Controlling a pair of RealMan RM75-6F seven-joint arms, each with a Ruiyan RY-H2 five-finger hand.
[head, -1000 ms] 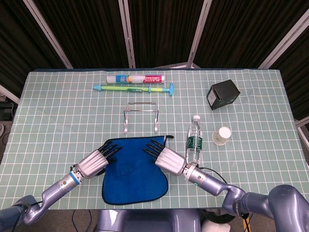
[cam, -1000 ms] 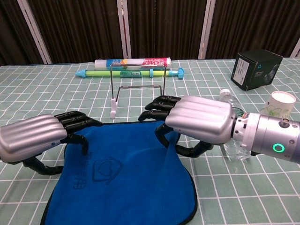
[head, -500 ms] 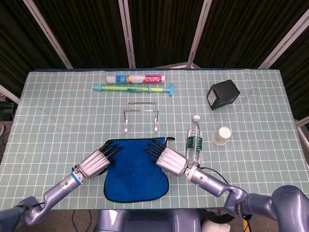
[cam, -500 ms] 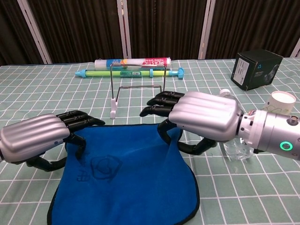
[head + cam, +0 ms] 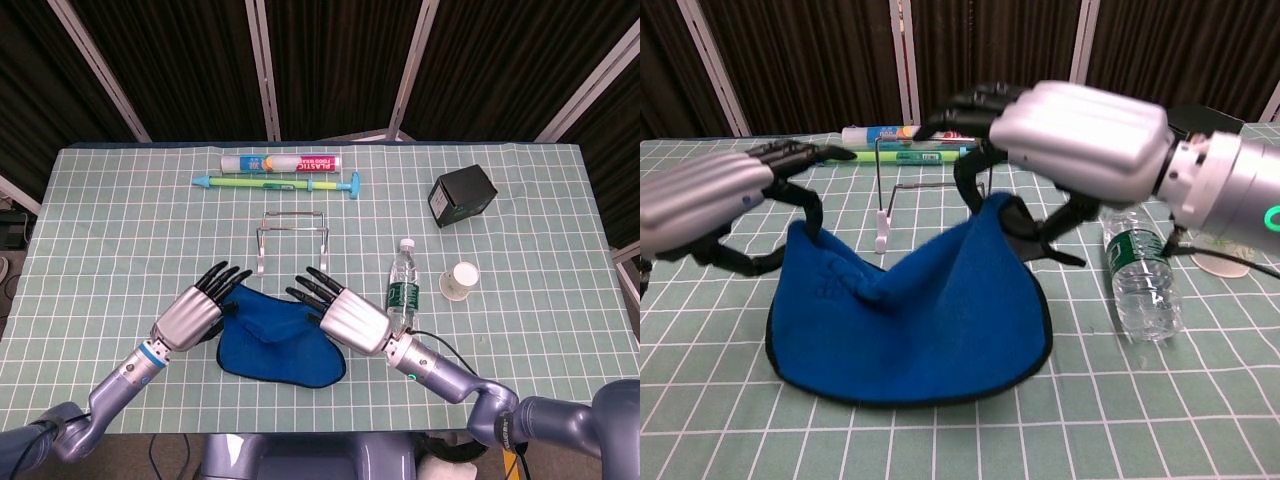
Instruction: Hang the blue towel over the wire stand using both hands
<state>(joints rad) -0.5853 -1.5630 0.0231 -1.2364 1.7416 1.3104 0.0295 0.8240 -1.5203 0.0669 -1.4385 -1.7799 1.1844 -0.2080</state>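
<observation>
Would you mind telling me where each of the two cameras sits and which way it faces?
Head view: high above the near table edge, looking down; shows both forearms, left hand, right hand.
Chest view: low, facing forward across the table; both hands close up.
Shared: blue towel held between the hands, wire stand, water bottle.

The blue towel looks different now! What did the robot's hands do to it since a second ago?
Both hands lifted it. The left hand and right hand rose off the table, each holding a top corner in its fingers, so the blue towel went from lying flat to hanging and sagging between them, its bottom edge on the table. It is not yet on the wire stand. The stand, water bottle, paper cup and black box stayed put.
</observation>
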